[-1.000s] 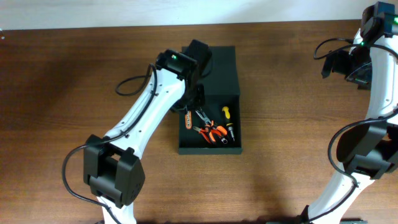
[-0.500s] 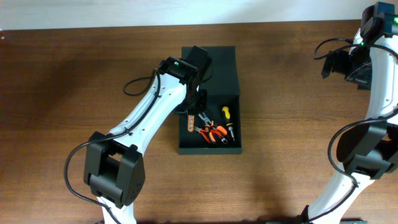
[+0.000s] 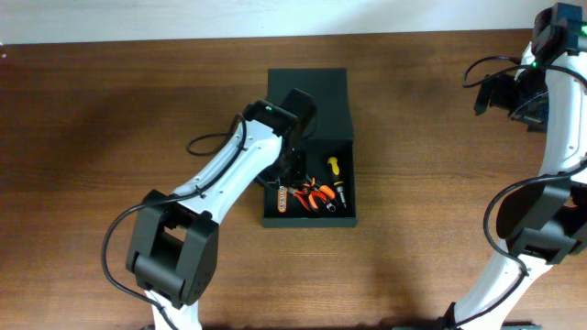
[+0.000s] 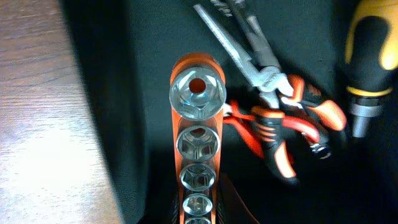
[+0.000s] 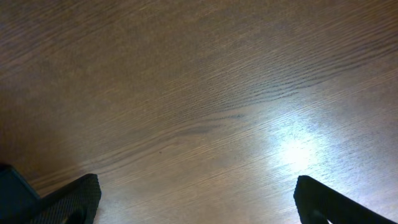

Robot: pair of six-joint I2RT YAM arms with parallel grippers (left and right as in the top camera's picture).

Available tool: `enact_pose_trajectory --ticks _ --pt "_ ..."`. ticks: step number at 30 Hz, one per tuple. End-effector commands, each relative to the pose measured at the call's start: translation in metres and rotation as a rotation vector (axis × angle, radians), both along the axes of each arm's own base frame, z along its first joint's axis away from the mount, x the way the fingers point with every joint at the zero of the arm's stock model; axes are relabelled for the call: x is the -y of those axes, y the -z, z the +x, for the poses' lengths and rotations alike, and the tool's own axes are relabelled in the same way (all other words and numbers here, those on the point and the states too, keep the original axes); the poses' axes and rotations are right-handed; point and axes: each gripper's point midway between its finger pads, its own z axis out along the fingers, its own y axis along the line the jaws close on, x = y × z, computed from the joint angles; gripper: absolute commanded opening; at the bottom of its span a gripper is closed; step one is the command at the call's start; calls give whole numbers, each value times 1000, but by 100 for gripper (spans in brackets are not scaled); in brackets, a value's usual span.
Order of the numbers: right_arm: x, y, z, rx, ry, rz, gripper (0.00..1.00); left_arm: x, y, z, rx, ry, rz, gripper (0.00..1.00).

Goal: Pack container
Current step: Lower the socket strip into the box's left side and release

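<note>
So here's the view: big brown wooden table (image 3: 110, 110), and the container (image 3: 312, 221) sits about dead centre of the overhead shot. It's a dark square box with its flap lid (image 3: 326, 101) folded open toward the top of the frame.

My left gripper (image 3: 292, 172) is right over the open compartment, on its left side. The jaws are pinched nearly together on an orange socket rail (image 4: 196, 124). In the wrist view the rail runs straight up from the bottom edge, with a row of chrome sockets on it, the biggest one at the far end. Can't tell whether the rail is touching the box floor or just hanging above it.

My right gripper (image 5: 196, 205) is way off at the upper right of the overhead shot, well apart from the container. Its jaws are spread wide with nothing in them, just bare wood below.

Already in the box, right of the rail: orange-handled pliers (image 4: 273, 118), and a yellow-and-black screwdriver (image 4: 372, 56) by the right wall.
</note>
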Motion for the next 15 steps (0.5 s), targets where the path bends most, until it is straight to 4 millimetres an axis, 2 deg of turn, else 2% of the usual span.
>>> enact_pose_trajectory --ticks 1,7,15 --pt "-2 1 0 -2 4 4 99 9 0 -2 8 5 -18 2" --pt "-2 1 0 -2 4 4 99 5 2 4 41 -22 10 2" --pt "-2 1 0 -2 4 4 99 -2 20 -7 7 -40 34 2"
